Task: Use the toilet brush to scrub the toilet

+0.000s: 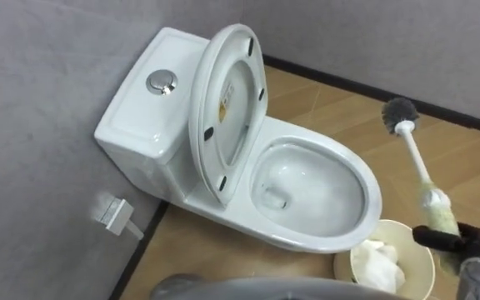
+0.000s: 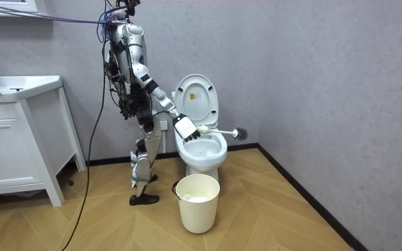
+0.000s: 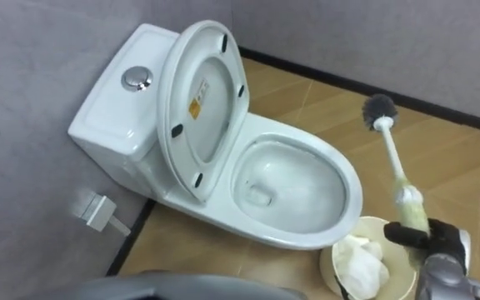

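A white toilet [image 1: 365, 196] stands against the grey wall with its seat and lid [image 1: 227, 108] raised; the bowl holds a little water. My right hand [image 1: 465, 246] at the lower right is shut on the handle of a toilet brush [image 1: 419, 167]. The brush's dark bristle head [image 1: 400, 115] points up and away, in the air to the right of the bowl and outside it. In the room view the robot stands at the toilet's side with the right hand [image 2: 185, 127] held in front of the bowl and the brush [image 2: 238, 132] sticking out past it.
A cream waste bin [image 1: 419, 250] with crumpled white paper stands on the wood floor just in front of the bowl, under my right hand. A small wall fitting [image 1: 115, 214] sits low at the left. A white cabinet [image 2: 12, 139] stands behind the robot.
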Tool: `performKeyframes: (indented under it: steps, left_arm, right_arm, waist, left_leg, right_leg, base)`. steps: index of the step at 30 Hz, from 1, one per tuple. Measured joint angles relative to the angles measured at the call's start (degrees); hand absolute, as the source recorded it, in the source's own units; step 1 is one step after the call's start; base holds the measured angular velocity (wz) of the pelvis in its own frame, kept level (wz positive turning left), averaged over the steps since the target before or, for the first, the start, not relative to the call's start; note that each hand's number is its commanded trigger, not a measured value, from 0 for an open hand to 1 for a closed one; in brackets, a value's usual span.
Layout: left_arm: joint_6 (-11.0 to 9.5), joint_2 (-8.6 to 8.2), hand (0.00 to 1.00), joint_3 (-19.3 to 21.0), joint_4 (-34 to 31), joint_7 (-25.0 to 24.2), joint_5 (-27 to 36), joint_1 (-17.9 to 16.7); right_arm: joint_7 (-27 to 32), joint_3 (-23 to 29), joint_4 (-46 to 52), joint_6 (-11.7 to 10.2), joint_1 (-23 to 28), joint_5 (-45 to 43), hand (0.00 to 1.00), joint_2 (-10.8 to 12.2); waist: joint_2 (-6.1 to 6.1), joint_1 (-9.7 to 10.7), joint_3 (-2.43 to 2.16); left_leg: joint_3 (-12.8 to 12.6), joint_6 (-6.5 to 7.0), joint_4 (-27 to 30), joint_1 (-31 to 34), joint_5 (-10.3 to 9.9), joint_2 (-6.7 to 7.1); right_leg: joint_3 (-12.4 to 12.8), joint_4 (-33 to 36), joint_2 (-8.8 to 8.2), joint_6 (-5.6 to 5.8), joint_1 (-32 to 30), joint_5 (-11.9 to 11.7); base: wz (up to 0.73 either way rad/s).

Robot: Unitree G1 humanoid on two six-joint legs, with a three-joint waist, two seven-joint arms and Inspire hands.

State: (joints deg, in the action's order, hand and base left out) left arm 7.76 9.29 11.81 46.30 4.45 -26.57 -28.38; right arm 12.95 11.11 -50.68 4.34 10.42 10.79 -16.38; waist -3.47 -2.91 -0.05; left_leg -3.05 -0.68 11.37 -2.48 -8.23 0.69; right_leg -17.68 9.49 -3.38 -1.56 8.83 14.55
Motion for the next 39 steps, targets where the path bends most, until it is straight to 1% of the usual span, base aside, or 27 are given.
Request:
performKeyframes:
  steps: [1, 3, 4, 5, 7, 8, 10, 11, 12, 15, 16, 18, 20, 21, 22, 23, 27, 29, 31, 33, 39]
  left_arm:
    - [0.19, -0.01, 0.0, 0.01, 0.52, 0.0, 0.25, 0.29]
    - [0.62, -0.1, 0.0, 0.48, 2.35, 0.0, 2.29, 2.34]
    - [0.66, -0.24, 0.0, 0.71, 2.42, 0.0, 2.29, 2.82]
    - [0.64, -0.68, 0.0, 1.4, 2.43, 0.0, 2.28, 3.79]
    - [0.6, -0.96, 0.0, 1.5, 2.43, 0.0, 2.25, 4.97]
    - [0.63, -1.18, 0.0, 1.52, 2.4, 0.0, 2.21, 5.86]
    - [0.64, -1.47, 0.0, 1.52, 2.41, 0.0, 2.22, 6.81]
    - [0.64, -1.56, 0.0, 1.52, 2.44, 0.0, 2.23, 7.33]
    - [0.66, -1.71, 0.0, 1.52, 2.47, 0.0, 2.23, 7.75]
    - [0.53, -1.84, 0.0, 1.52, 3.45, 0.01, 2.26, 9.12]
    - [0.52, -1.84, 0.0, 1.52, 3.93, 0.01, 2.25, 9.25]
    - [0.73, -2.06, 0.0, 1.51, 6.06, 0.01, 2.29, 10.05]
    - [0.9, -2.07, 0.0, 1.51, 6.77, 0.02, 2.3, 10.64]
    - [0.93, -2.07, 0.0, 1.52, 6.89, 0.02, 2.3, 10.66]
    - [0.92, -2.07, 0.0, 1.51, 7.03, 0.02, 2.3, 10.66]
    - [0.94, -2.1, 0.0, 1.48, 7.48, 0.02, 2.32, 10.68]
    - [1.1, -2.12, 0.0, 1.38, 8.98, 0.02, 2.34, 10.97]
    - [1.12, -2.13, 0.0, 1.38, 9.51, 0.02, 2.34, 11.03]
    - [1.18, -2.14, 0.0, 1.38, 9.92, 0.01, 2.34, 11.11]
    - [1.58, -2.15, 0.0, 1.33, 10.67, 0.01, 2.34, 11.37]
    - [1.99, -2.27, 0.0, 1.27, 11.22, 0.01, 2.33, 11.18]
  right_arm:
    - [0.24, 0.0, -0.62, 0.01, 0.11, 0.08, 1.0, 0.5]
    - [0.43, -0.01, -2.79, 0.02, 1.09, 0.47, 1.0, 1.8]
    - [0.43, -0.01, -3.3, 0.04, 1.3, 0.47, 1.0, 1.98]
    - [0.42, -0.01, -4.49, 0.03, 1.76, 0.53, 1.0, 2.38]
    - [0.39, -0.07, -5.05, 0.14, 3.13, 1.37, 1.0, 3.32]
    - [0.08, -0.12, -5.64, 0.09, 3.95, 1.86, 1.0, 3.96]
    - [-0.06, -0.12, -7.57, 0.21, 4.23, 2.2, 1.0, 4.74]
    - [-0.07, -0.13, -8.53, 0.47, 4.29, 2.22, 1.0, 5.28]
    - [-0.16, -0.19, -9.49, 0.49, 4.37, 2.42, 1.0, 5.66]
    - [-0.65, -0.28, -10.43, 0.47, 5.09, 3.63, 1.0, 6.09]
    - [-0.65, -0.28, -11.15, 0.46, 4.97, 3.8, 1.0, 6.13]
    - [-0.68, -0.28, -13.66, 0.46, 4.72, 3.93, 1.0, 6.31]
    - [-1.13, -0.28, -15.01, 0.7, 4.71, 3.49, 1.0, 6.72]
    - [-1.43, -0.28, -15.95, 0.74, 4.64, 3.01, 0.96, 7.13]
    - [-1.6, -0.28, -16.16, 0.79, 4.54, 2.83, 0.69, 7.31]
    - [-1.95, -0.28, -16.48, 0.94, 4.49, 2.67, 0.0, 7.58]
    - [-2.48, -0.29, -17.64, 1.89, 4.25, 2.4, 0.0, 7.72]
    - [-2.63, -0.28, -18.16, 2.12, 4.15, 1.76, 0.0, 7.72]
    - [-3.1, -0.28, -18.24, 2.8, 4.09, 0.76, 0.0, 7.75]
    - [-3.23, -0.27, -18.28, 3.25, 3.82, 0.11, 0.0, 7.75]
    - [-3.26, -0.25, -18.4, 3.28, 3.2, 0.09, 0.0, 7.76]
  waist:
    - [0.03, 0.04, 0.01]
    - [0.28, 0.45, 0.07]
    - [0.36, 0.71, 0.08]
    - [0.51, 1.03, 0.08]
    - [0.54, 1.04, 0.09]
    - [0.75, 1.35, 0.14]
    - [0.9, 1.58, 0.16]
    - [0.97, 1.57, 0.18]
    - [1.14, 1.6, 0.29]
    - [1.48, 2.3, 0.22]
    - [1.59, 2.46, 0.13]
    - [2.16, 2.92, -0.2]
    - [2.37, 3.27, -0.15]
    - [2.48, 3.46, -0.14]
    - [2.52, 3.61, -0.12]
    - [2.6, 4.05, -0.09]
    - [2.58, 4.65, -0.04]
    - [2.65, 4.74, 0.02]
    - [2.66, 5.06, 0.01]
    - [2.68, 5.61, 0.01]
    - [2.72, 5.73, 0.02]
  left_leg:
    - [-0.02, -0.02, 0.0, -0.18, -0.04, -0.02]
    - [-0.04, -0.02, -0.03, -0.38, -0.06, 0.01]
    - [-0.06, -0.02, -0.04, -0.39, -0.07, 0.02]
    - [-0.17, 0.01, -0.04, -0.52, -0.09, 0.04]
    - [-0.22, -0.09, -0.03, -0.91, -0.3, -0.07]
    - [-0.23, -0.1, 0.06, -1.15, -0.71, -0.28]
    - [-1.03, -0.3, 0.27, -1.34, -1.62, -0.8]
    - [-1.53, -0.44, 0.29, -1.66, -2.02, -1.07]
    - [-1.59, -0.48, 0.25, -2.15, -2.25, -1.16]
    - [-2.45, -0.47, 0.26, -2.77, -2.91, -1.29]
    - [-2.78, -0.47, 0.26, -2.91, -2.92, -1.28]
    - [-3.18, -0.33, 0.27, -3.31, -3.26, -1.28]
    - [-3.31, -0.33, 0.24, -3.48, -3.28, -1.22]
    - [-3.48, -0.33, 0.12, -3.75, -3.28, -1.23]
    - [-3.57, -0.33, 0.01, -3.96, -3.28, -1.24]
    - [-3.99, -0.33, -0.04, -4.25, -3.28, -1.27]
    - [-4.68, -0.33, -0.03, -5.22, -3.29, -1.37]
    - [-4.69, -0.33, -0.01, -5.28, -3.49, -1.5]
    - [-4.7, -0.36, 0.0, -5.33, -3.67, -1.64]
    - [-4.77, -0.37, 0.0, -5.46, -3.89, -1.77]
    - [-4.79, -0.38, 0.01, -5.75, -3.96, -1.85]
  right_leg:
    - [0.29, -0.05, 0.04, -0.04, 0.16, 0.03]
    - [0.81, 0.01, 0.03, -0.13, 0.29, 0.08]
    - [0.99, 0.0, 0.03, -0.14, 0.27, 0.1]
    - [1.83, 0.0, 0.1, -0.15, 0.27, 0.13]
    - [3.24, 0.05, 0.3, -0.2, 0.25, 0.16]
    - [3.86, 0.07, 0.52, -0.21, 0.27, 0.16]
    - [4.84, 0.13, 0.99, -0.27, 0.14, 0.13]
    - [5.76, 0.18, 1.23, -0.32, 0.04, 0.09]
    - [6.73, 0.18, 1.32, -0.31, 0.16, 0.06]
    - [7.77, 0.19, 1.54, -0.21, 0.27, 0.02]
    - [8.07, 0.19, 1.63, -0.18, 0.28, -0.01]
    - [9.01, 0.2, 1.69, -0.09, 0.35, -0.06]
    - [9.6, 0.25, 1.68, -0.06, 0.35, -0.08]
    - [9.83, 0.28, 1.68, -0.06, 0.43, -0.07]
    - [9.92, 0.28, 1.68, -0.06, 0.54, -0.07]
    - [10.15, 0.27, 1.68, -0.05, 0.71, -0.07]
    - [11.53, 0.29, 1.75, -0.05, 1.16, -0.06]
    - [11.93, 0.29, 1.72, -0.05, 1.12, -0.05]
    - [12.1, 0.3, 1.8, -0.05, 1.12, -0.06]
    - [12.36, 0.31, 1.97, -0.05, 1.12, -0.06]
    - [12.98, 0.31, 2.38, -0.08, 1.14, -0.07]
  base:
    - [-0.12]
    - [-0.03]
    - [0.0]
    - [-0.14]
    - [-0.25]
    - [-0.26]
    - [-0.27]
    - [-0.39]
    - [-0.4]
    - [-0.22]
    - [-0.25]
    - [-0.2]
    - [-0.1]
    - [-0.1]
    - [-0.1]
    - [-0.12]
    - [-0.16]
    - [-0.07]
    - [-0.02]
    - [-0.05]
    - [-0.06]
